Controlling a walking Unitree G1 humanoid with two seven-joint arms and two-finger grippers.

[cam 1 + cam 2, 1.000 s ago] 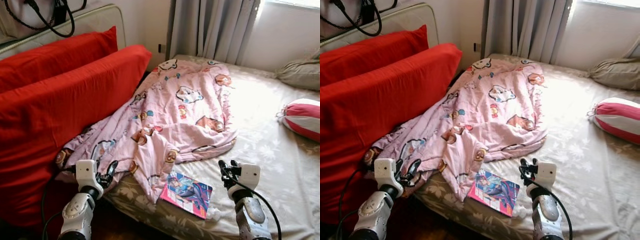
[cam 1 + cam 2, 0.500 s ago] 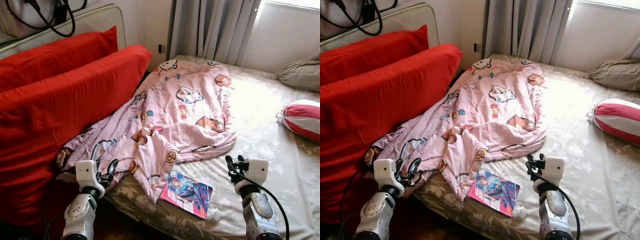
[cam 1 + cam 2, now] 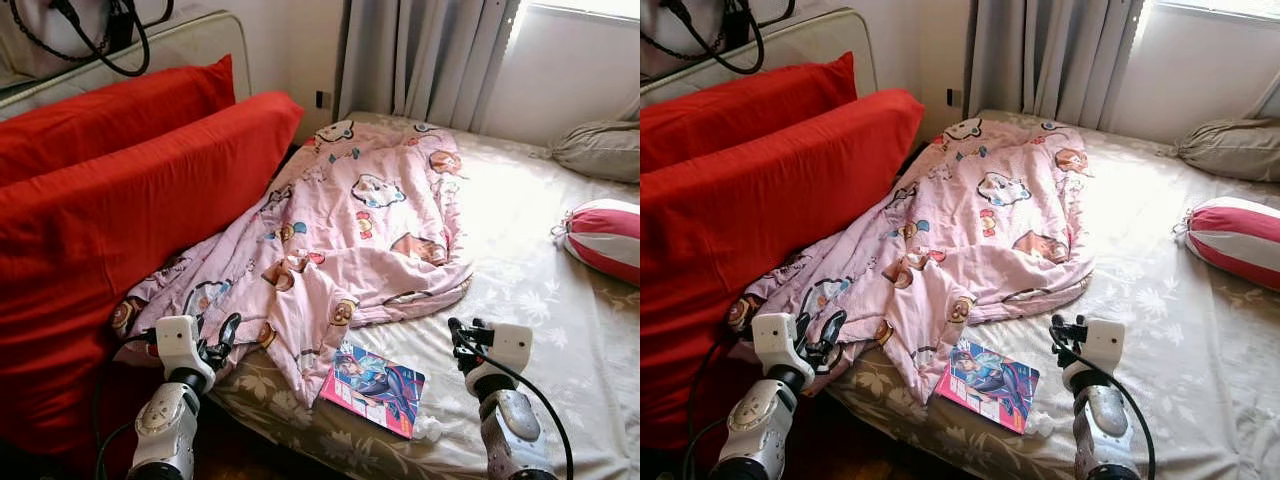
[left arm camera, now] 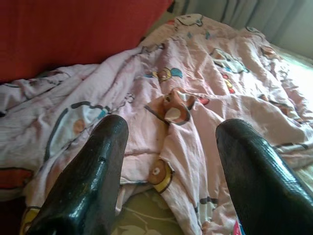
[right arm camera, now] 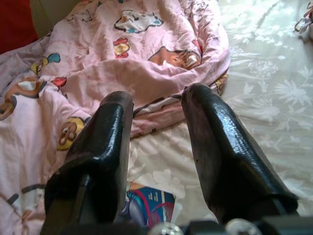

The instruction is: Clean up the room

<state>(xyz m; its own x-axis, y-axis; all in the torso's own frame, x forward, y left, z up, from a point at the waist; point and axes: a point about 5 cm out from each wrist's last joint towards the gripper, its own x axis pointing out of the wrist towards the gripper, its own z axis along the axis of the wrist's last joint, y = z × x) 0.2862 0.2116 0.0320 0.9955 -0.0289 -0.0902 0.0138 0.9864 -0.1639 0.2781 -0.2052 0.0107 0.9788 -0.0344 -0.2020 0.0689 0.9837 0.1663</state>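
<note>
A crumpled pink cartoon-print blanket [image 3: 360, 220] lies across the left half of the bed [image 3: 560, 350], its lower end hanging off the front corner. A colourful book [image 3: 375, 388] lies flat on the sheet just below the blanket's edge, with a small white crumpled scrap [image 3: 428, 428] beside it. My left gripper [image 3: 218, 338] is open, held low at the blanket's hanging corner and apart from the cloth [image 4: 220, 88]. My right gripper [image 3: 463, 335] is open, just right of the book [image 5: 146, 208], pointing toward the blanket.
Two large red pillows [image 3: 130, 210] lean against the headboard [image 3: 190, 40] on the left. A red-and-white striped bolster [image 3: 605, 238] and a beige pillow [image 3: 600, 148] lie at the right. Grey curtains [image 3: 420, 60] hang behind the bed. Bare sheet spreads right of the blanket.
My right gripper has shifted a little to the right over the sheet. The left gripper has risen slightly toward the blanket corner. Blanket and book have not moved.
</note>
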